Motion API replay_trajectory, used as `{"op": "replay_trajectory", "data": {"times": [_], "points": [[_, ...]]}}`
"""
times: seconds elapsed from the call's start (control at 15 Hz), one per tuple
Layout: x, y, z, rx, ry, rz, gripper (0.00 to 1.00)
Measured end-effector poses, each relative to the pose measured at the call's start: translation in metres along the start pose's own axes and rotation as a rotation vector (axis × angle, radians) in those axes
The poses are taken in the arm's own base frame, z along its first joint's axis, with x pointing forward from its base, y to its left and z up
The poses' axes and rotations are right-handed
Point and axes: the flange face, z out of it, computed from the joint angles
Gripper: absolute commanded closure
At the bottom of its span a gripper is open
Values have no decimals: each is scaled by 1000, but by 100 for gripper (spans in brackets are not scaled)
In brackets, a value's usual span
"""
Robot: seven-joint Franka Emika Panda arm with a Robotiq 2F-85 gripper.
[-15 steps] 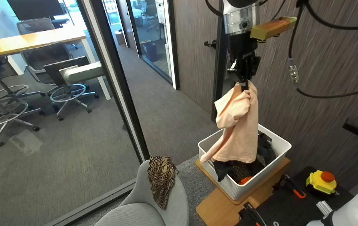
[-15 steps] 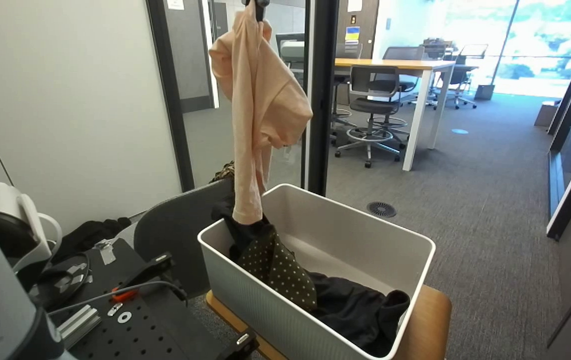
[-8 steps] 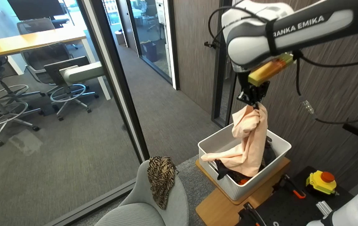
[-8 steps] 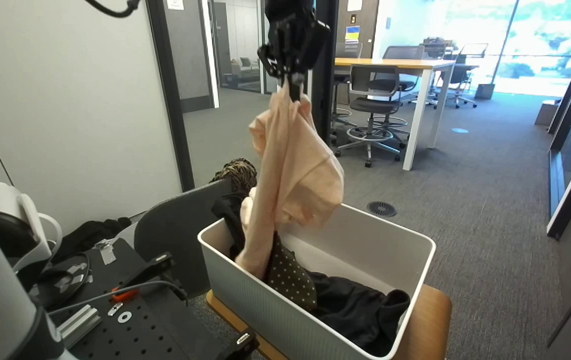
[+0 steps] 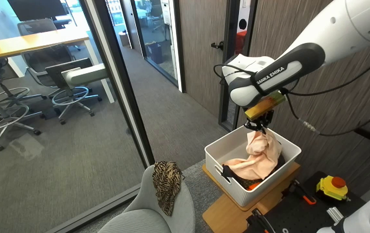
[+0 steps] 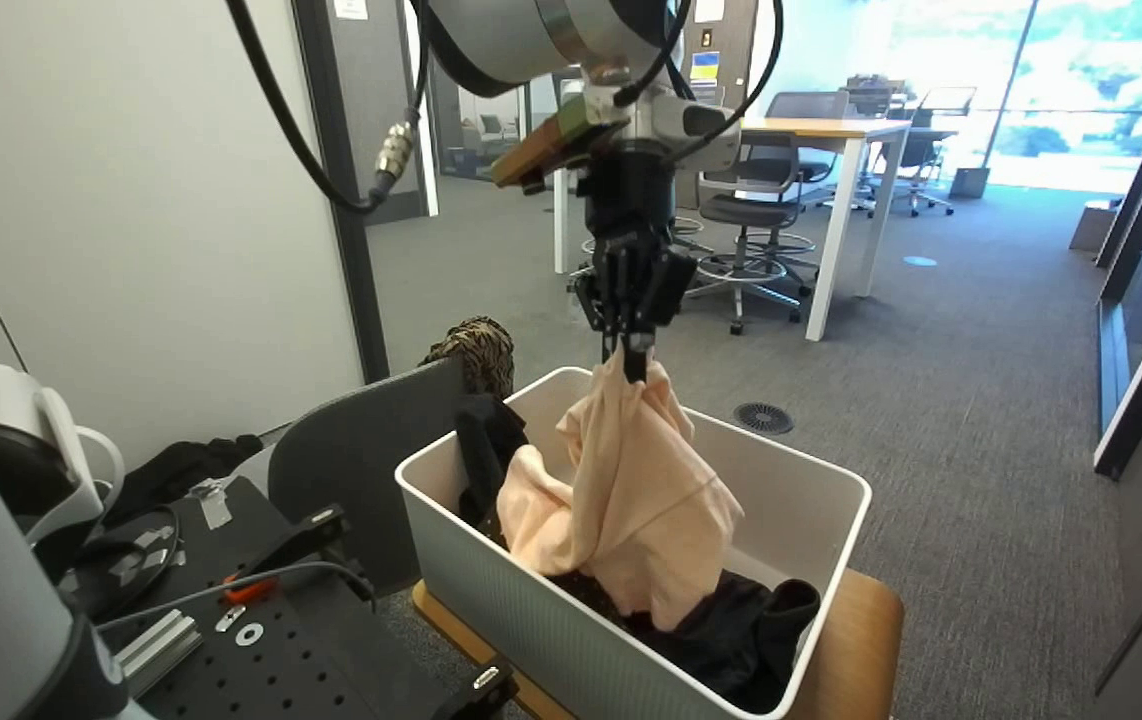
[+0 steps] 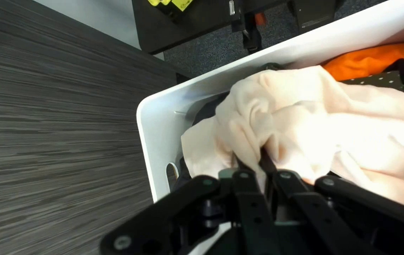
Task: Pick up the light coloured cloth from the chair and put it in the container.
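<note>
Peach cloth [image 6: 651,505]: is hanging from its gathered top, long axis running near upright, lower end pointing down inside the white container [image 6: 491,597], one fold trailing sideways.
Gripper [image 6: 623,362]: is standing narrow, pinching that top.
Container contents: black cloth [image 6: 731,640], spotted cloth [image 7: 382,80] and orange fabric [image 7: 371,61] are lying there, peach folds resting among them.
Chair back [image 5: 183,208]: is bearing a striped cloth [image 5: 167,186].
</note>
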Motion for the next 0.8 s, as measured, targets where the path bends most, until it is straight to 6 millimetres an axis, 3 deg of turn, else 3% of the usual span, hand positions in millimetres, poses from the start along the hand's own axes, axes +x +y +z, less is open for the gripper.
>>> {"op": "replay_trajectory", "data": {"times": [0.4, 0.8], "points": [[25, -12, 50, 3, -74, 35, 92], [41, -15, 71, 19, -116, 55, 92]]}}
